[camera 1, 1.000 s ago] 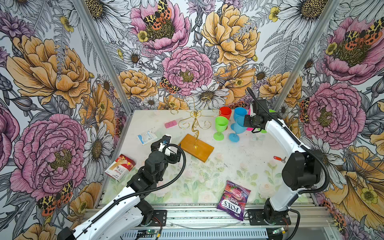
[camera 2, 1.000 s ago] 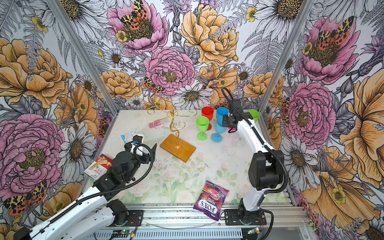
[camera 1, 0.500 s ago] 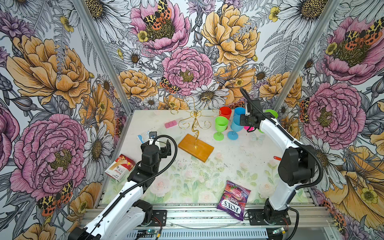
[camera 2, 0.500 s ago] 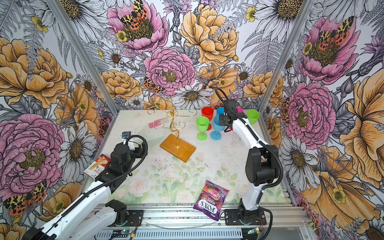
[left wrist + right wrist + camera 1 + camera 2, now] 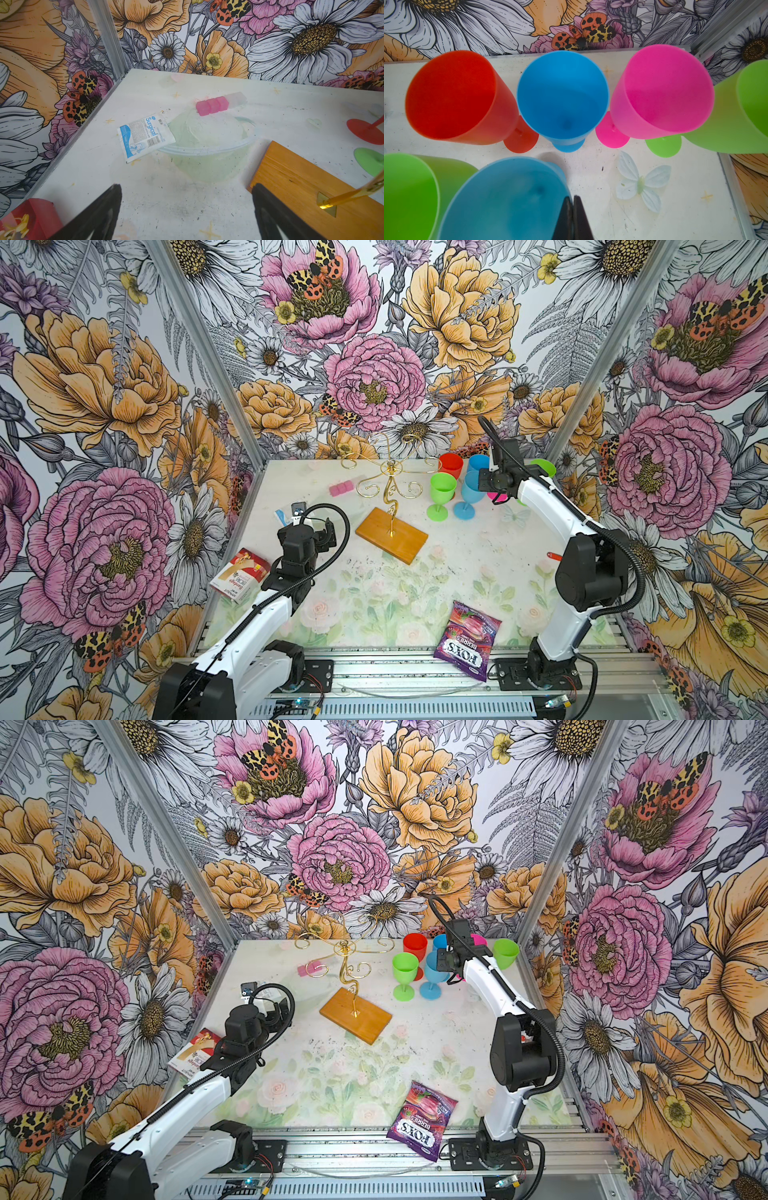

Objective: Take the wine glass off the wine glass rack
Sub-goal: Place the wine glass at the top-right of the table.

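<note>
The gold wire wine glass rack (image 5: 390, 489) stands on its wooden base (image 5: 392, 535) mid-table, and nothing hangs from its arms. A blue wine glass (image 5: 471, 485) stands upright on the table beside a green one (image 5: 442, 487). My right gripper (image 5: 484, 481) is shut on the rim of the blue wine glass (image 5: 508, 197), one finger inside the bowl and one outside, as the right wrist view shows at the gripper (image 5: 572, 199). Left of the base, my left gripper (image 5: 320, 531) hangs open and empty over bare table, also seen open in the left wrist view (image 5: 187, 199).
Red (image 5: 451, 464), blue (image 5: 478, 462), pink (image 5: 662, 91) and green (image 5: 542, 467) glasses stand along the back right. Pink blocks (image 5: 340, 488), a surgical packet (image 5: 145, 137) and a bandage box (image 5: 239, 576) lie at the left. A Fox's berries bag (image 5: 467, 639) lies at the front.
My left arm has pulled back from the rack base toward the left wall. My right gripper has shifted slightly left with the blue glass, which now rests by the green one.
</note>
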{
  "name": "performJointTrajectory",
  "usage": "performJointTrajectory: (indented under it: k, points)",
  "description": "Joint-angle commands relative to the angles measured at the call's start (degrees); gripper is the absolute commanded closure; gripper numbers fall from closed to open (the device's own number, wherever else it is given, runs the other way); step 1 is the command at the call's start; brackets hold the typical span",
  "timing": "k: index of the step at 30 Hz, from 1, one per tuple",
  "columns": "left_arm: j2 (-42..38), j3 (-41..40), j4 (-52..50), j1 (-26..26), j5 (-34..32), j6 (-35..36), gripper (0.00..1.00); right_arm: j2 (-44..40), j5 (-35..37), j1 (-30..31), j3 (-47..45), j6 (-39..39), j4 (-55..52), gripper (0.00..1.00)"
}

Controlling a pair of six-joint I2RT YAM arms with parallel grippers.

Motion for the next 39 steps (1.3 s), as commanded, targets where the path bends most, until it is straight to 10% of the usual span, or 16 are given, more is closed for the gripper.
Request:
performJointTrajectory:
  k: [1, 25, 39]
  points:
    - [0.9, -0.9, 4.5, 1.4, 1.6, -0.1, 0.01, -0.5, 0.9, 0.3, -0.8, -0.3, 2.0, 1.0]
    - [10.2, -0.9, 17.0, 8.9, 4.0, 5.3, 0.01, -0.1, -1.6, 0.4, -2.7, 1.4, 1.9, 0.79]
    - [16.8, -3.3, 28.6, 10.6, 8.1, 7.4, 0.01, -11.7, -5.3, -4.3, -6.5, 1.8, 4.5, 0.3]
